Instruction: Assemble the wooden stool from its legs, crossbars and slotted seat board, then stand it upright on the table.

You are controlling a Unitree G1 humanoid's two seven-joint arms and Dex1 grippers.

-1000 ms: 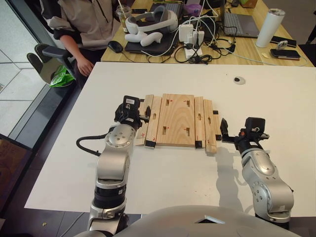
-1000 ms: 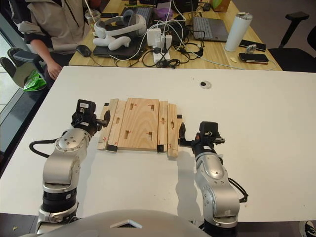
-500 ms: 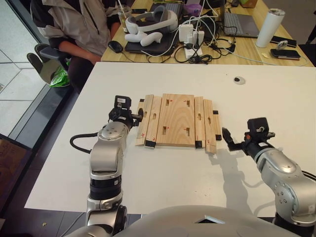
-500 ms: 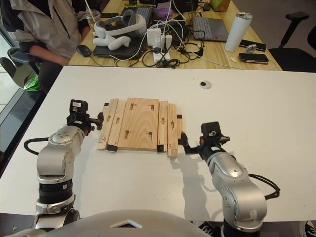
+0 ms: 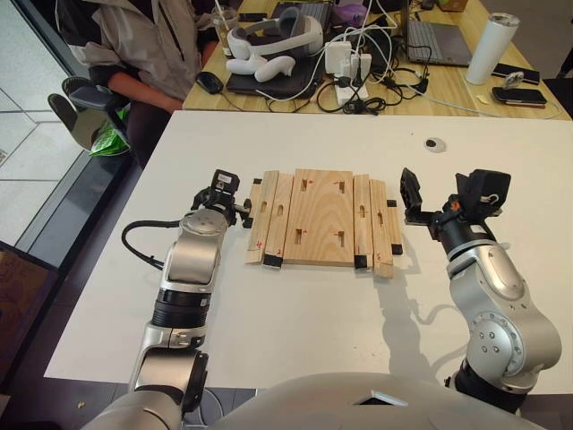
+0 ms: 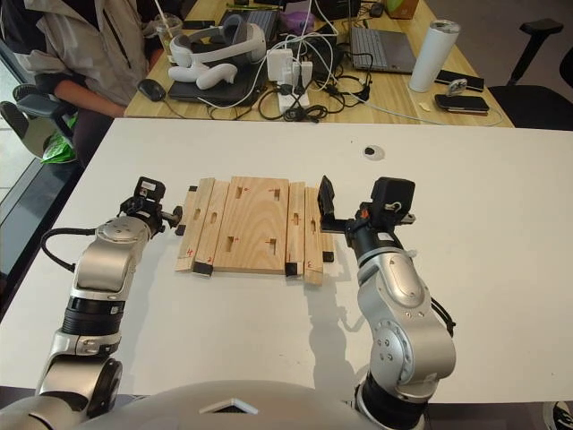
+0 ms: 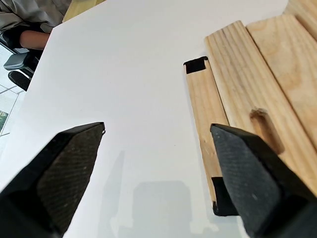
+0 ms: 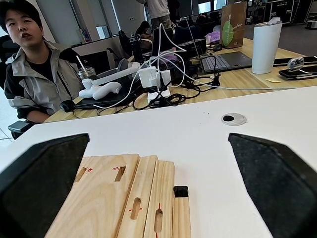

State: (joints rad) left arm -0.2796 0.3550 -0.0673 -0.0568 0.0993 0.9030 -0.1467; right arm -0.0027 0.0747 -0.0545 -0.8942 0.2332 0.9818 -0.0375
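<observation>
seat board [image 5: 320, 218]: flat pale wood, slotted | left hand [image 7: 156, 131]: wide | right hand [image 8: 158, 141]: wide

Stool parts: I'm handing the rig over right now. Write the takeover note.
Left gripper: open, empty, beside the left end of the row of parts.
Right gripper: open, empty, by the right end of the row.
Seat board lies flat on the table, with wooden pieces laid alongside on both sides.
Done: nothing joined.
Left: all assembly, then standing the stool upright.
</observation>
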